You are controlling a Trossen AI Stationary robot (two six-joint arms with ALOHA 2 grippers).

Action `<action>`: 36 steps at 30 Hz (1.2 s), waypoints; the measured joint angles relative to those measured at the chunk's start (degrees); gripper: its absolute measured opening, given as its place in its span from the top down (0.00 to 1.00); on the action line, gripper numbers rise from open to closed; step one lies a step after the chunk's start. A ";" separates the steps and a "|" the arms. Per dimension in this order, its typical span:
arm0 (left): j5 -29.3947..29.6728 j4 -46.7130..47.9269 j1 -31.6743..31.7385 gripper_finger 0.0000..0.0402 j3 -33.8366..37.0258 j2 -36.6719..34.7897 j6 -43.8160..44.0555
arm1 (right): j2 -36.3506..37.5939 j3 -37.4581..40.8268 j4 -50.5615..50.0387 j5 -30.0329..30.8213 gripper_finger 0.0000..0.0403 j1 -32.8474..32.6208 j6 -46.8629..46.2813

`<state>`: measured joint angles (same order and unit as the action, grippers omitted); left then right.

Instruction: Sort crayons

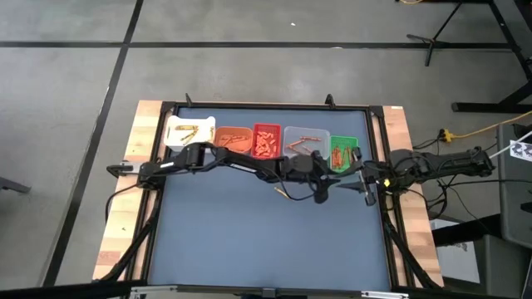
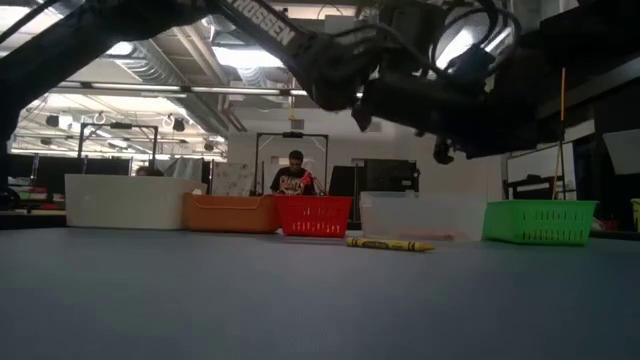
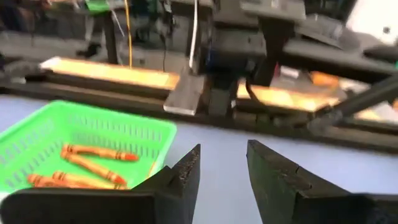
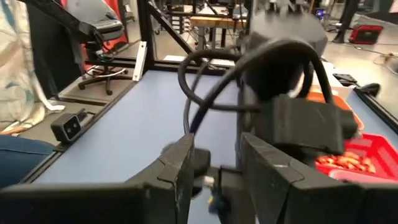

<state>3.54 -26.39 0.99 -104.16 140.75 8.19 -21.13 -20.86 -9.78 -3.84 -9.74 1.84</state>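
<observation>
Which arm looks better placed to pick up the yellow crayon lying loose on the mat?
Probably the left: its gripper hangs open near the yellow crayon, while the right gripper, also open, hangs higher above the table.

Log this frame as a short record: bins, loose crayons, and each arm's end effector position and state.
bins: five in a row at the table's far side: white bin, orange bin, red bin, clear bin, green bin
bin contents: crayons in each, mostly orange-red
loose crayon: one yellow crayon on the blue mat, in front of the clear bin
left end effector: reached across to the right side, near the green bin, fingers open, empty
right end effector: close beside the left one, open, empty
</observation>
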 joint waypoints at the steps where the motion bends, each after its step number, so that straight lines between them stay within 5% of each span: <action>1: -0.46 2.09 0.07 0.71 0.00 -0.77 0.02 | 0.38 0.00 -0.34 0.40 0.67 0.00 0.01; 9: -0.72 22.94 0.38 0.73 -0.07 -8.69 -3.95 | 4.58 0.10 -7.70 7.88 0.67 0.00 -0.03; 21: -1.80 46.83 -1.49 0.73 -0.04 -13.55 -9.70 | 12.31 6.55 -6.46 8.93 0.67 0.00 -0.04; 36: -1.56 55.58 -2.72 0.73 0.04 -13.53 -10.27 | 20.90 14.29 -0.06 13.36 0.67 0.02 -0.05</action>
<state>1.98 29.19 -1.74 -104.12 127.22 -2.09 -0.23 -6.57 -9.83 9.52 -9.72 1.79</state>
